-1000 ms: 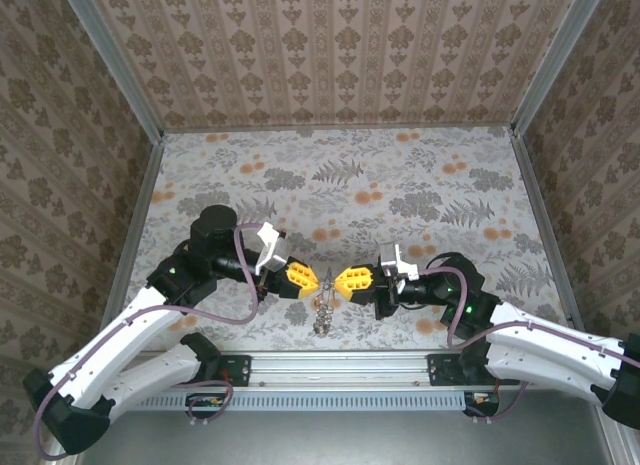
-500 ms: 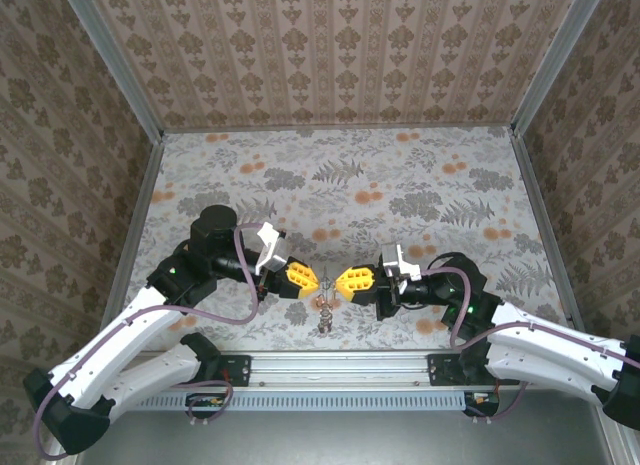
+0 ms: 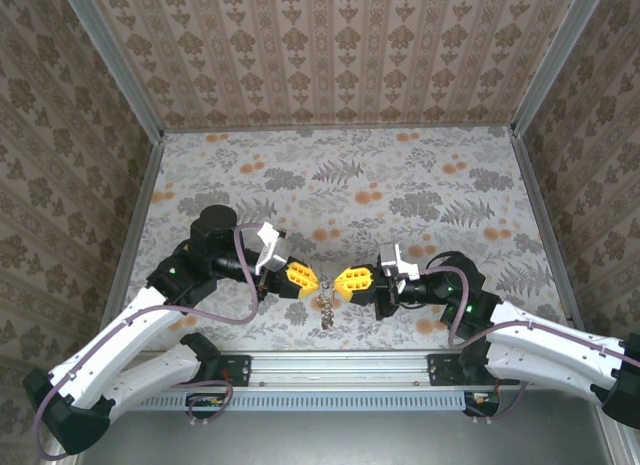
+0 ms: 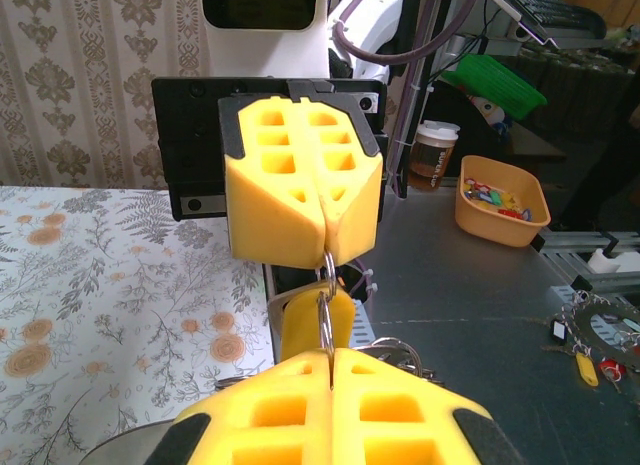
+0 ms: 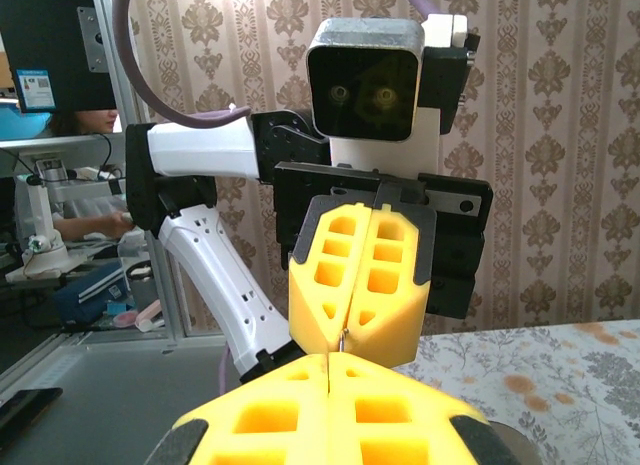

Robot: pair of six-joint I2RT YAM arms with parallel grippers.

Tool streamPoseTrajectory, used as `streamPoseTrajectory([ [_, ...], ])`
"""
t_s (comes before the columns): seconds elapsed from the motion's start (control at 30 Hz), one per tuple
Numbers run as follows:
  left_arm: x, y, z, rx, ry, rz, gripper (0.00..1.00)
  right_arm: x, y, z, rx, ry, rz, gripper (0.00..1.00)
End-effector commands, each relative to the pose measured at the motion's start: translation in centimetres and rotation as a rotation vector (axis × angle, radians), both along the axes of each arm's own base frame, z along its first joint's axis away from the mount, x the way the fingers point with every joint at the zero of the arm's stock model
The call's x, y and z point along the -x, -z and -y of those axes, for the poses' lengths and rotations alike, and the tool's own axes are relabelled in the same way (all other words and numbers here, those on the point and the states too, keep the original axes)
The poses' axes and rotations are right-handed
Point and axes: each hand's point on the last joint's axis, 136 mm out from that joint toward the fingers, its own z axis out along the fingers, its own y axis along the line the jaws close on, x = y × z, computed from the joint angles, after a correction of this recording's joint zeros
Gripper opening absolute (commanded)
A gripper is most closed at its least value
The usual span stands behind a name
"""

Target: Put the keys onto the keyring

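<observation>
Grippers meet tip to tip above the near edge of the table [image 3: 420, 185], which has a flower-pattern cover. From above, the left gripper [image 3: 312, 281] and the right gripper [image 3: 340, 283] point at each other, with a small gap between their yellow pads. In this gap is the keyring [image 3: 326, 285], and the keys [image 3: 324, 313] hang under it as a small pale metal cluster. I cannot tell if their lower end touches the table.

In the left wrist view, the left gripper [image 4: 330, 357] has its two pads pressed together, and the thin dark loop of the keyring [image 4: 325, 303] comes out of the line between them. The loop meets a second small metal ring that comes out of the closed pads of the right gripper [image 4: 327, 253], so each gripper is pinching its own ring. Behind the loop are some silvery rings of the keys [image 4: 392, 347], partly hidden by the pads.

In the right wrist view, the right gripper [image 5: 328, 363] is also pressed together, and the left gripper [image 5: 345, 335] stands just above it with its pads closed. A very thin piece of the keyring [image 5: 343, 341] shows between them
</observation>
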Motion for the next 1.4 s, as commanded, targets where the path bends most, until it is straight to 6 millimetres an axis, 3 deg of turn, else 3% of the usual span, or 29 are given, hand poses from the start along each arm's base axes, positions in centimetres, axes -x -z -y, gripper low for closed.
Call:
streamPoseTrajectory([
  [0.0,0.7,-1.2,-0.5,0.040,0.027,0.029,0.00,0.6,-2.0,0.1,-0.045,-0.021,0.027,0.00],
  [0.5,0.8,-1.2,-0.5,0.041,0.030,0.027,0.00,-0.1,-2.8,0.1,-0.052,0.008,0.003,0.00],
  [0.9,1.0,-1.5,-0.7,0.050,0.027,0.038,0.00,-0.8,-1.3,-0.2,0.035,0.030,-0.084,0.00],
  [1.37,1.4,-1.6,-0.7,0.059,0.058,0.030,0.00,1.0,-2.3,1.1,-0.008,-0.018,-0.025,0.00],
])
